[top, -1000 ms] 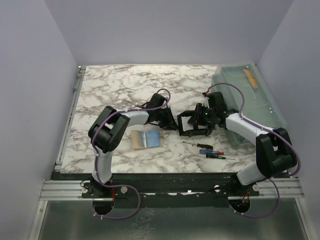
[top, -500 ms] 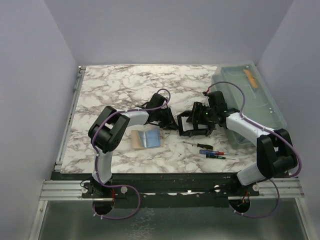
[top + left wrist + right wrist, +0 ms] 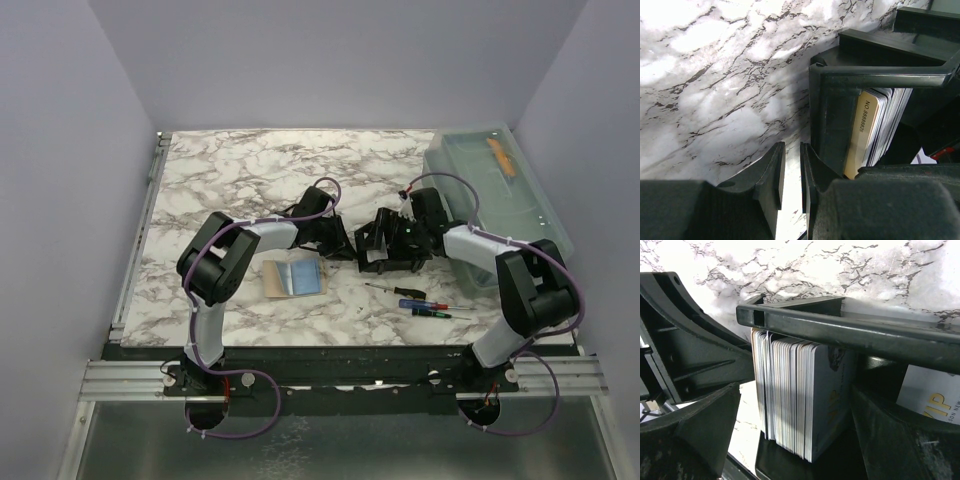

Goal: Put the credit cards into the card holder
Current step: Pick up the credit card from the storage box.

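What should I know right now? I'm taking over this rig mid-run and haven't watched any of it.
Left gripper: jaws a narrow slit apart, empty, right beside the card holder.
Right gripper: wide open, a finger on either side of the stack of cards in the card holder, gripping nothing.
Done: a stack of cards stands on edge inside the card holder.
Also there: an open tan booklet with blue inside lies flat on the table, on the left arm's side of the card holder. It does not have to go in.
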You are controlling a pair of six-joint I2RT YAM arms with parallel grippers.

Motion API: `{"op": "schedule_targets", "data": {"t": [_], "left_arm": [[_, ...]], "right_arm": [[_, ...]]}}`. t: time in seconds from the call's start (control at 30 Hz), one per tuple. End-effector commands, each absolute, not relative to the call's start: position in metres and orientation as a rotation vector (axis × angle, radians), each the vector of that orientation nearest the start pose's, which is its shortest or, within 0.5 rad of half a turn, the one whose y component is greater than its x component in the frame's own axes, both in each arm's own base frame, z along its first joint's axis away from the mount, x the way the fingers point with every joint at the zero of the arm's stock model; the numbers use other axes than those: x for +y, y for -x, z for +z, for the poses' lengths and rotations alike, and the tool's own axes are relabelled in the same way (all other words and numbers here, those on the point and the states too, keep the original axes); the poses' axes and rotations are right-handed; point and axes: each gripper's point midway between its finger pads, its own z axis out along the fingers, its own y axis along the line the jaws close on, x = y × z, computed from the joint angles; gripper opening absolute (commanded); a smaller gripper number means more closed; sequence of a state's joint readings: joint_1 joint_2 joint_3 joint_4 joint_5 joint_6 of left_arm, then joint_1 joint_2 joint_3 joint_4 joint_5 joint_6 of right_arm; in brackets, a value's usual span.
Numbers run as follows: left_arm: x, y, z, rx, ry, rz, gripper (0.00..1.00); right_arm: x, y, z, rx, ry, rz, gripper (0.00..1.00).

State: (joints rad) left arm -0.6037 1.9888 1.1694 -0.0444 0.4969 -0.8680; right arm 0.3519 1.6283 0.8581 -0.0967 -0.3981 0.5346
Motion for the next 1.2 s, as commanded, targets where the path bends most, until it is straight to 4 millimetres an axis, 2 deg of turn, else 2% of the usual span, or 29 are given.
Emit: {"op": "schedule_targets", "data": {"t": [0.0, 0.17, 0.3, 0.43, 0.6, 0.83, 0.97, 1.07, 1.17], "left_arm": [[-0.363, -0.316, 0.046, 2.664, 0.050, -1.234, 0.24], [-0.363, -0.316, 0.046, 2.666, 0.050, -1.236, 0.24], [-0.363, -0.316, 0.047, 2.664, 0.049, -1.237, 0.24], [-0.363, -0.316, 0.048, 2.662, 0.047, -1.241, 0.24], [-0.364, -0.316, 0.048, 2.662, 0.046, -1.242, 0.24], [-0.365, -0.317, 0.047, 2.663, 0.045, -1.242, 0.24], [-0.366, -0.316, 0.047, 2.663, 0.040, -1.245, 0.24], [-0.367, -0.317, 0.047, 2.663, 0.040, -1.248, 0.24], [-0.368, -0.318, 0.048, 2.658, 0.035, -1.250, 0.24]], "right_arm": [[0.226, -0.315, 0.081, 2.463, -0.022, 1.022, 0.89], [0.223, -0.315, 0.099, 2.424, -0.030, 1.003, 0.84], [0.222, -0.314, 0.095, 2.442, -0.031, 0.994, 0.81], [0.223, -0.314, 0.091, 2.447, -0.035, 1.002, 0.72], [0.222, -0.315, 0.090, 2.452, -0.026, 0.987, 0.57], [0.211, -0.320, 0.092, 2.463, -0.032, 0.877, 0.35], [0.208, -0.322, 0.092, 2.475, -0.024, 0.848, 0.19], [0.207, -0.324, 0.095, 2.478, -0.023, 0.828, 0.08], [0.202, -0.327, 0.104, 2.470, -0.026, 0.775, 0.01]]}}
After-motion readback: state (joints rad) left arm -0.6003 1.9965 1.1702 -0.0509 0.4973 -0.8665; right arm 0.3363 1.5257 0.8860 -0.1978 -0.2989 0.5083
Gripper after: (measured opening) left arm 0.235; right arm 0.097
